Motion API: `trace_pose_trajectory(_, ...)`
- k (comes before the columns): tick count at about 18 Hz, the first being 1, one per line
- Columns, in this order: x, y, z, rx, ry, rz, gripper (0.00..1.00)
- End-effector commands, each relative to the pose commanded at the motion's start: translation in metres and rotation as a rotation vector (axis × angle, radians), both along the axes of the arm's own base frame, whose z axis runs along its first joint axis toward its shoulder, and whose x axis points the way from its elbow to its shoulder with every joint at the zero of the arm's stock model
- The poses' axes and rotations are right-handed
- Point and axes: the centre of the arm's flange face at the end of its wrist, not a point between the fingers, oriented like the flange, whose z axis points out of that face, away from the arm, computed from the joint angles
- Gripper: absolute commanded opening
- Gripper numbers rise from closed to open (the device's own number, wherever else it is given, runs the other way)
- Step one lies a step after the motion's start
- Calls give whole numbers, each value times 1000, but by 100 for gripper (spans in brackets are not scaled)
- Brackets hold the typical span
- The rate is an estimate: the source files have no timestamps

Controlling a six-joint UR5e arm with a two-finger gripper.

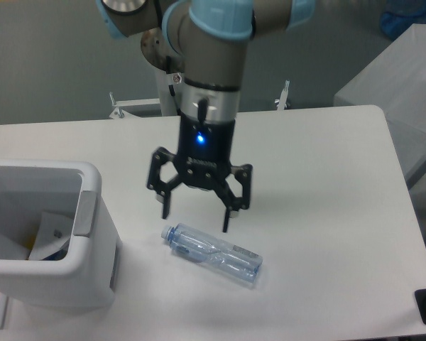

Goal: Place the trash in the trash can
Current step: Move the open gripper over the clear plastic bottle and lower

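While the gripper [195, 219] is held wide apart, the bottle [213, 254] is seen just below it, lying slantwise.

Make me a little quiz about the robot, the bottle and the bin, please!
1. True or false: the gripper is open.
2. Where is the bottle? A) inside the bin B) lying on the table C) held in the gripper
3. Fill the gap: the bin stands to the ____ of the bottle in the picture.

Key:
1. True. Its fingers are spread, just above the bottle, holding nothing.
2. B. It lies on its side on the table.
3. Left.
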Motion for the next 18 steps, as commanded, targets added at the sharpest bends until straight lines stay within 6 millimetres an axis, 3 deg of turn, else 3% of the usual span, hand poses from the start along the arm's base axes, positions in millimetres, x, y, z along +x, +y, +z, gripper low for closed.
trace_pose_trajectory(7, 5, -28, -86, -306, 187, -387, 100)
trace_pose_trajectory(11, 11, -40, -120, -471, 237, -495, 100)
trace_pose_trajectory(13, 34, -25, -136, -528, 259, -574, 100)
trace_pose_trajectory(17, 41, -8, -157, -542, 251, -639, 100)
trace_pose_trajectory(18, 52, -1, -161, -544, 259, -675, 100)
